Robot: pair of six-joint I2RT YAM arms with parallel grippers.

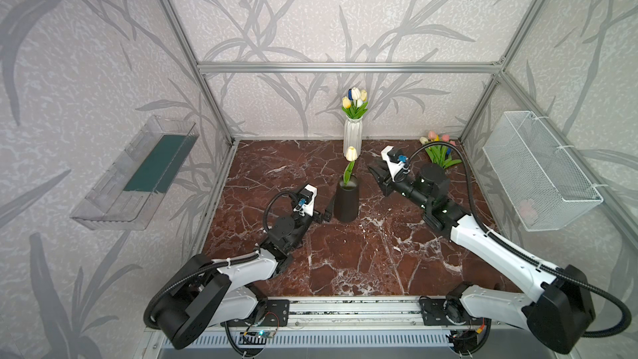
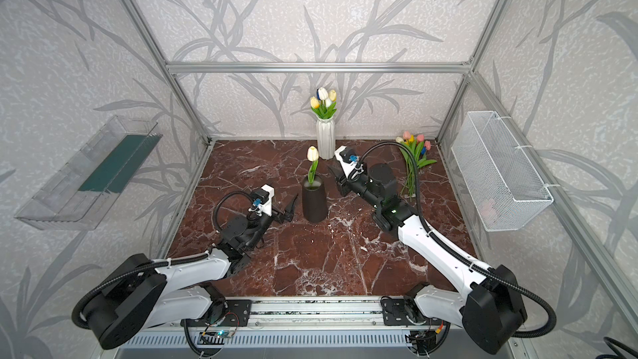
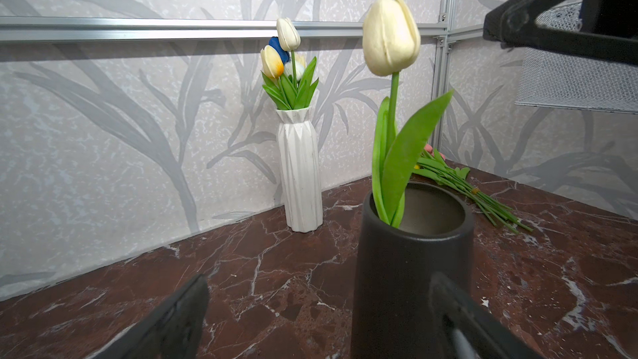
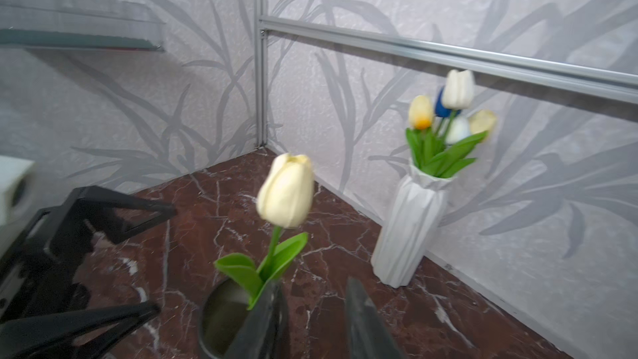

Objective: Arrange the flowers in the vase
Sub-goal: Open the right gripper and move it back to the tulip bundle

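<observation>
A black vase (image 1: 346, 202) (image 2: 315, 202) stands mid-table with one cream tulip (image 1: 351, 153) (image 3: 390, 36) (image 4: 286, 191) upright in it. More flowers (image 1: 440, 153) (image 2: 416, 153) lie bundled on the table at the back right. My left gripper (image 1: 326, 212) (image 3: 321, 305) is open, just off the vase's left side. My right gripper (image 1: 376, 176) (image 4: 314, 305) hovers just right of the tulip, above the vase's rim. Its jaws stand apart with only marble between them, and a leaf is near one finger.
A white ribbed vase (image 1: 352, 132) (image 4: 411, 229) holding several tulips stands against the back wall, behind the black one. A wire basket (image 1: 538, 170) hangs on the right wall. A clear tray (image 1: 138, 174) hangs on the left wall.
</observation>
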